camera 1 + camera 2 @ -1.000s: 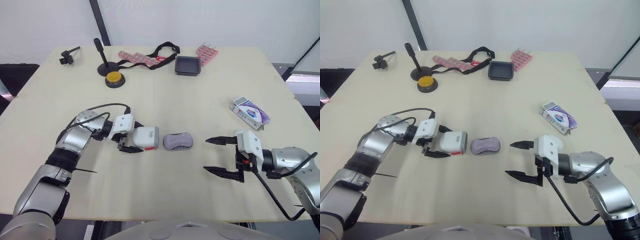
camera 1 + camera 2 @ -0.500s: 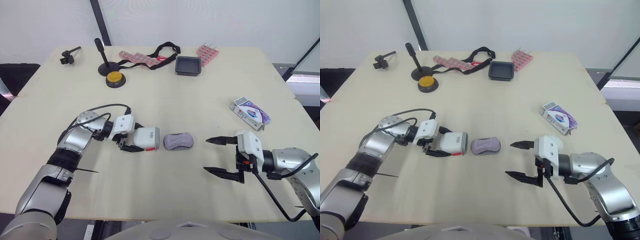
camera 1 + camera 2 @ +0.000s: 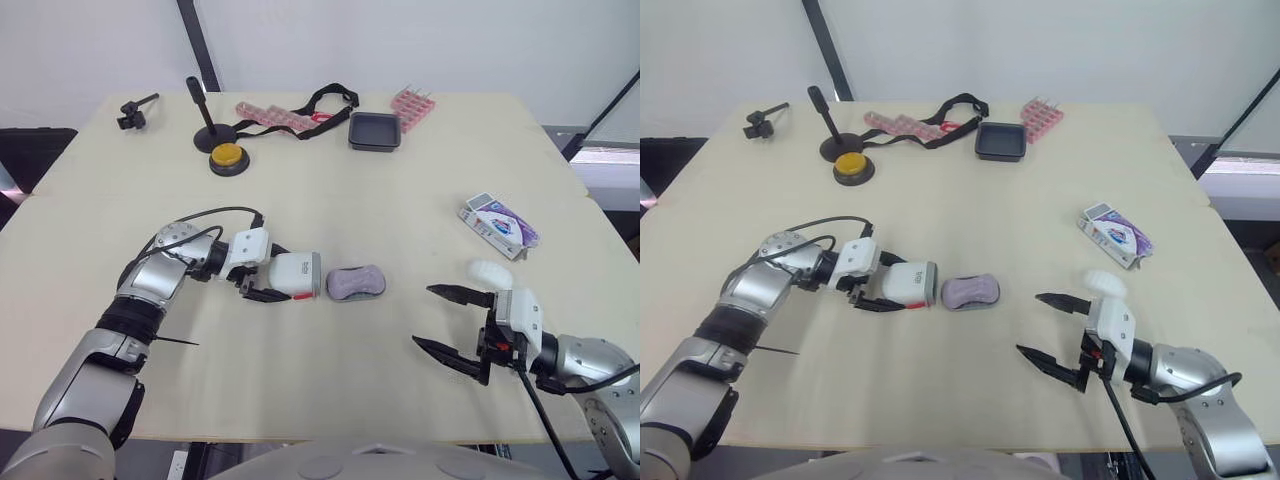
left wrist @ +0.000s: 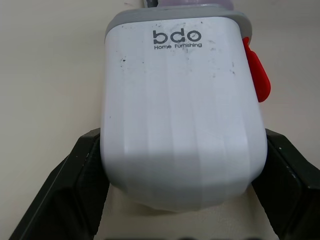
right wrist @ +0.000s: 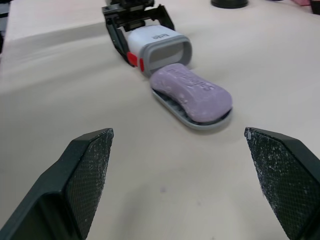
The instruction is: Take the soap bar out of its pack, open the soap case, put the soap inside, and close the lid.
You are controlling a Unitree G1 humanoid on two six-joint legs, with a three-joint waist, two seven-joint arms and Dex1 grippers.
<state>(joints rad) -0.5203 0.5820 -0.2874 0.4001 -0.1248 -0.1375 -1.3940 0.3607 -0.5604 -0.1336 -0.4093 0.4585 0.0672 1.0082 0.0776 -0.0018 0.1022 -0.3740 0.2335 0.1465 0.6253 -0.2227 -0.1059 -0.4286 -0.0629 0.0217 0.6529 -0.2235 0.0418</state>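
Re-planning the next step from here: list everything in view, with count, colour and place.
flat wooden table: one, cream, under everything.
white plastic soap case shell with grey rim: one, white, centre-left, mouth facing the soap.
purple oval soap bar: one, purple, on the tray.
grey slide-out tray: one, grey, just outside the shell's mouth.
white and purple soap pack: one, right side.
black square dish: one, far centre.
pink blister strips: two lots, either side of the dish.
black strap: one, far centre.
yellow push button: one, far left.
black stick stand: one, behind the button.
small black clamp: one, far left corner.
left tool: gripping the shell's sides.
right tool: open, near right.
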